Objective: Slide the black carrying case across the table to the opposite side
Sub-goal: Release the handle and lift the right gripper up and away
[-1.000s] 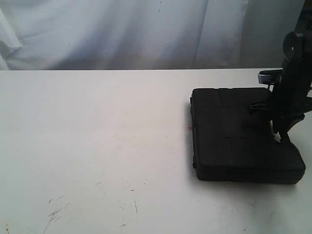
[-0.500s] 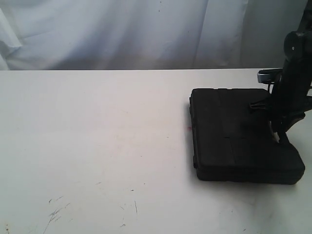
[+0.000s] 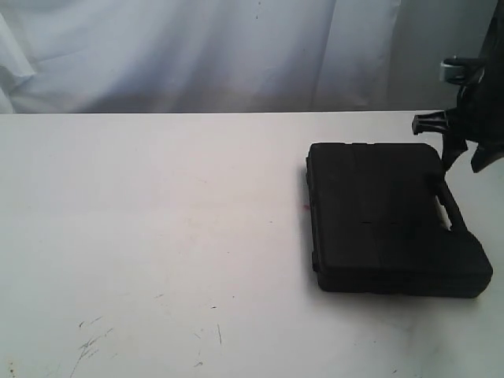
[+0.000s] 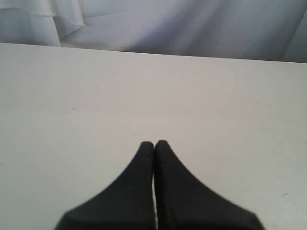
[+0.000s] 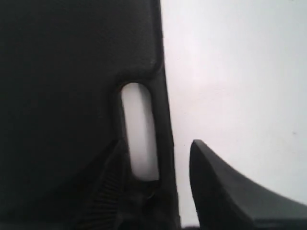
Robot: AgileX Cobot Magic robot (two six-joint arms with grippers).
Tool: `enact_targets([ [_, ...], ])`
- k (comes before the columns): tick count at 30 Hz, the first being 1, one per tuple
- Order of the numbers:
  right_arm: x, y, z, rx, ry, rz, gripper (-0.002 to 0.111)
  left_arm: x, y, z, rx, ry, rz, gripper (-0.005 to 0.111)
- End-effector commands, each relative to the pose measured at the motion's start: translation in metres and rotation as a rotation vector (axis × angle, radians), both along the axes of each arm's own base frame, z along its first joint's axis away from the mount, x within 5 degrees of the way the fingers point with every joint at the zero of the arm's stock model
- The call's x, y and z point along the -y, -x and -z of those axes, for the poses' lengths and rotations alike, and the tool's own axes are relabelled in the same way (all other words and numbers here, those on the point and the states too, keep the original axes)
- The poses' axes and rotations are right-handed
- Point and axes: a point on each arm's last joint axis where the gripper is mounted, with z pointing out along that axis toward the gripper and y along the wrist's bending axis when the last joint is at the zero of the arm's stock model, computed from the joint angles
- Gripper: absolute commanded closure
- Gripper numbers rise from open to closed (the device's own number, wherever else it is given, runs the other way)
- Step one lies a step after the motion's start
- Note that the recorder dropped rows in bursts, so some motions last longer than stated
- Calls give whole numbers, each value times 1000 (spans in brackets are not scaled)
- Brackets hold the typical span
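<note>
The black carrying case (image 3: 386, 216) lies flat on the right part of the white table (image 3: 157, 220), its handle (image 3: 446, 206) on the right side. My right gripper (image 3: 466, 160) hangs open above the case's far right corner, touching nothing. From the right wrist, the case (image 5: 62, 72) fills one side and the open right gripper (image 5: 157, 146) straddles the handle bar beside its slot (image 5: 139, 129) from above. My left gripper (image 4: 154, 143) is shut and empty over bare table (image 4: 144, 86); the exterior view does not show it.
A tiny red spot (image 3: 305, 207) marks the tabletop just left of the case. Dark scuff marks (image 3: 90, 342) lie near the front left. A white cloth backdrop (image 3: 236, 55) hangs behind the table's far edge.
My right gripper has lifted off the case's handle and moved up and back. The case has stayed where it was.
</note>
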Motion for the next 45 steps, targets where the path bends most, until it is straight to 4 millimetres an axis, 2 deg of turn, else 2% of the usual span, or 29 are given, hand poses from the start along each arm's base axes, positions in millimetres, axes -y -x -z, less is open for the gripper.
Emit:
enact_targets([
  [1,-9,19,-53,102,-104,-8,92,0,0,0,11,3,3,107],
  [4,-17,35,-83,192,-164,-50,108,0,0,0,11,3,3,107],
  [6,-21,50,-102,274,-198,-72,108,0,0,0,11,3,3,107],
  [7,-25,66,-116,360,-224,-96,108,0,0,0,11,3,3,107],
  [11,-29,105,-135,521,-264,-133,108,0,0,0,11,3,3,107],
  [12,-31,128,-142,588,-286,-151,108,0,0,0,11,3,3,107],
  [16,-31,172,-152,703,-333,-187,108,0,0,0,11,3,3,107],
  [18,-25,212,-157,782,-362,-216,108,0,0,0,11,3,3,107],
  [22,-15,246,-156,829,-378,-224,108,0,0,0,11,3,3,107],
  [25,-4,287,-153,794,-428,-206,108,0,0,0,11,3,3,107],
  [33,15,341,-173,967,-466,-228,108,0,0,0,11,3,3,107],
  [39,33,364,-179,1122,-375,-175,108,0,0,0,11,3,3,107],
  [42,39,370,-172,1162,-309,-64,108,0,0,0,11,3,3,107],
  [45,43,376,-150,1225,-272,27,108,0,0,0,11,3,3,107],
])
